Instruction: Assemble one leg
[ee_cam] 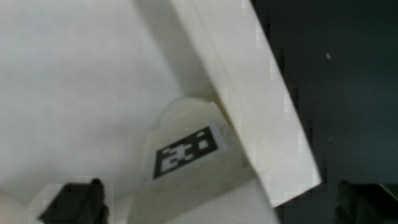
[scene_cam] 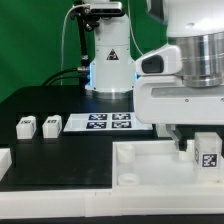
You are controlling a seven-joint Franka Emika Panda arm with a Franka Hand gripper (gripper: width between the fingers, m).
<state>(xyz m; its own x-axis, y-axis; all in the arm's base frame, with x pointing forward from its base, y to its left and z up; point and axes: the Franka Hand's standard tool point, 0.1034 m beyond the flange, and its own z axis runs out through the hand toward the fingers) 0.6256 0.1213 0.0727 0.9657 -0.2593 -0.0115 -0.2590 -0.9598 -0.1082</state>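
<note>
A leg (scene_cam: 207, 150), a small white peg with a square black-and-white tag, sits at the exterior view's right, on the big white tray-like part (scene_cam: 130, 165). My gripper (scene_cam: 195, 140) hangs right over it, one dark finger (scene_cam: 185, 147) beside it. In the wrist view the leg (ee_cam: 187, 150) lies against the tray's raised rim (ee_cam: 240, 80), between my two dark fingers (ee_cam: 75, 202). My gripper (ee_cam: 217, 205) is open, with a gap on each side of the leg. Two more legs (scene_cam: 25, 125) (scene_cam: 50, 124) stand on the black table at the exterior view's left.
The marker board (scene_cam: 110, 122) lies flat behind the tray. The arm's white base (scene_cam: 110, 60) stands at the back. A white block (scene_cam: 5, 160) sits at the left edge of the exterior view.
</note>
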